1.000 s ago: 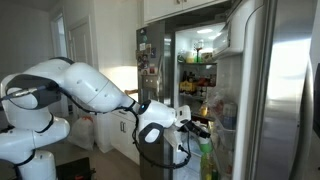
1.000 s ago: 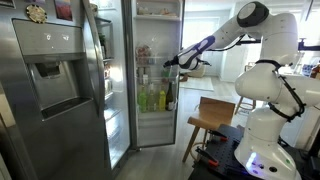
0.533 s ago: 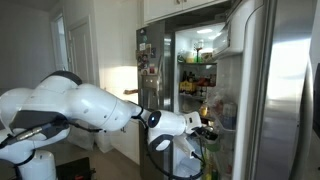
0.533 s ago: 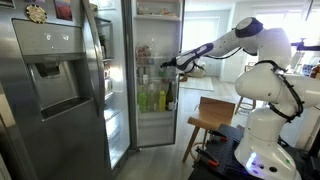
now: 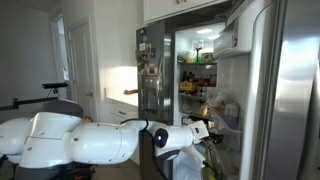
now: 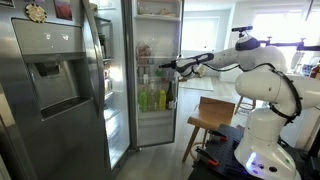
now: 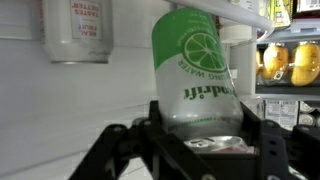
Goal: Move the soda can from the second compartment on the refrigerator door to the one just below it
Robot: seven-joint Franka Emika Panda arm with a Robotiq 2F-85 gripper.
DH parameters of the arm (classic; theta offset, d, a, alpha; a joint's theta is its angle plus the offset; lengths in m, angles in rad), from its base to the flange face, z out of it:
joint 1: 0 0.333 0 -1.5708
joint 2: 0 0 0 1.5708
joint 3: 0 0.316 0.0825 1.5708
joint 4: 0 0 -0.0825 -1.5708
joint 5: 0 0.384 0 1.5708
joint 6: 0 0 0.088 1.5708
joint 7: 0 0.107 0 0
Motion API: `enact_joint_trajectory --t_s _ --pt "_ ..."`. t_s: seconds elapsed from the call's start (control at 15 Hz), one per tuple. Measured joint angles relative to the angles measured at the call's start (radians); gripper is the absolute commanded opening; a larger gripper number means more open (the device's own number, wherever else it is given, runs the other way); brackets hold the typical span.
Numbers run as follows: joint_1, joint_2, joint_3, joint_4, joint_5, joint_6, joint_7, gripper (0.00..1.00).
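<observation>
The wrist view stands upside down. The soda can point(image 7: 198, 62), green and white with a lime picture, fills its middle, with its silver lid toward the palm. My gripper point(image 7: 200, 135) has its black fingers point(image 7: 158, 125) pressed against both sides of the can. The can stands against the white inner side of the refrigerator door point(image 7: 70, 110). In both exterior views the gripper point(image 5: 208, 128) point(image 6: 166, 66) reaches into the bins of the open door point(image 5: 238, 95) point(image 6: 152, 75). The can itself is too small to make out there.
A white can with red print point(image 7: 76, 30) stands beside the soda can. Yellow items point(image 7: 290, 60) lie on a lit shelf inside. Green and yellow bottles point(image 6: 153, 98) fill a lower door bin. A wooden stool point(image 6: 212, 115) stands near the robot base.
The arm has dropped lower and stretched out farther toward the door bins. The gripper has moved in closer to the bin at the door.
</observation>
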Motion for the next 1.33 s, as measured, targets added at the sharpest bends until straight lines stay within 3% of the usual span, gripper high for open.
enact_joint_trajectory --t_s 0.33,1.33 --pt "-0.005 0.102 0.018 0.041 -0.009 -0.001 -0.06 0.73" --pt "0.0 0.106 0.018 0.041 -0.009 -0.003 -0.06 0.73"
